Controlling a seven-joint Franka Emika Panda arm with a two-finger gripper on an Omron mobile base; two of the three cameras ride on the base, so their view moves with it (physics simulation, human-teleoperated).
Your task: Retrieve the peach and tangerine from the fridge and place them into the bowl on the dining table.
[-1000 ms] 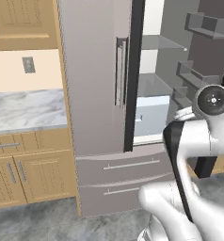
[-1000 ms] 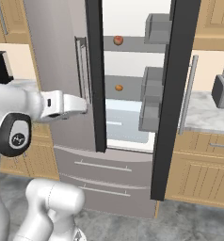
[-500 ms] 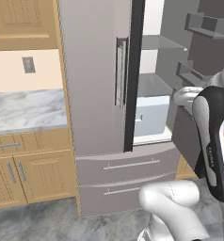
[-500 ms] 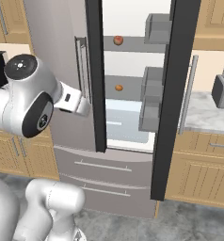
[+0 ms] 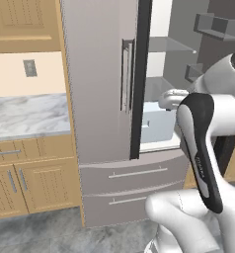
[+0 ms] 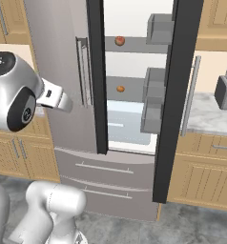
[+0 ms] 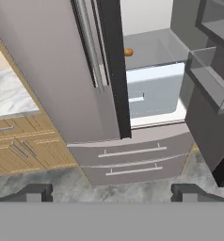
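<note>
Hand view: claw (image 7: pixel 111 192) spread apart, fridge (image 7: pixel 132 94) open, tangerine (image 7: pixel 128 52) shelved; no writing legible

I find no text, label, brand, number or sign that I can read on anything here.
</note>
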